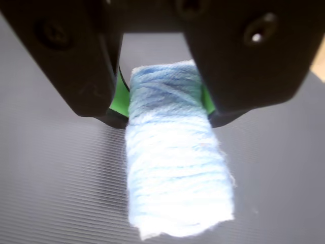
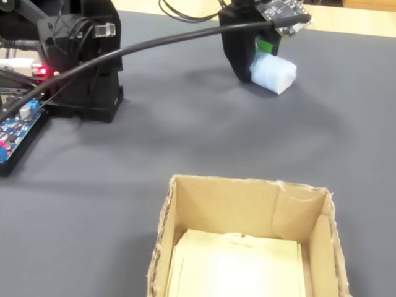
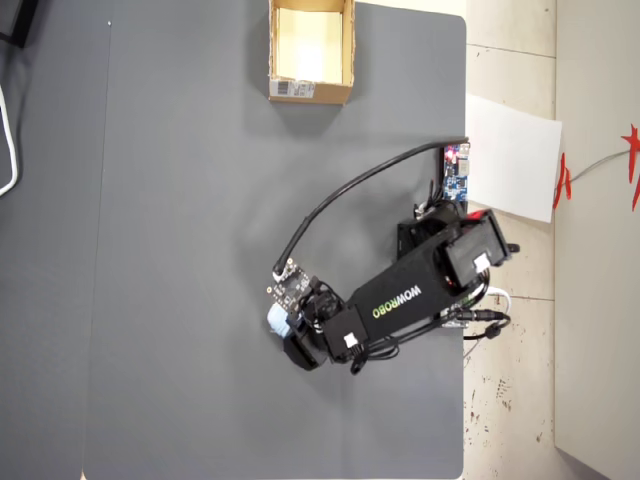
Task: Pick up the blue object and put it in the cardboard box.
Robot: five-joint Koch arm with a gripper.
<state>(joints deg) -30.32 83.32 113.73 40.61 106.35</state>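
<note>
The blue object (image 1: 175,168) is a pale blue, yarn-wrapped oblong block. In the wrist view it fills the centre, its upper end pinched between my black jaws with green pads (image 1: 119,96) pressed on both sides. My gripper (image 1: 165,109) is shut on it. In the fixed view the blue object (image 2: 274,72) hangs at the gripper (image 2: 260,59) just above the grey mat, at the far side, right of centre. The cardboard box (image 2: 185,204) stands open at the near edge, pale floor showing. In the overhead view the blue object (image 3: 277,319) is at the gripper (image 3: 290,325), far from the cardboard box (image 3: 311,91) at the top.
The arm's black base (image 2: 86,68) and a blue circuit board (image 2: 15,127) stand at the left of the fixed view. A black cable (image 2: 154,43) arcs from base to wrist. The grey mat (image 3: 180,250) ends at its right edge near the base (image 3: 465,250).
</note>
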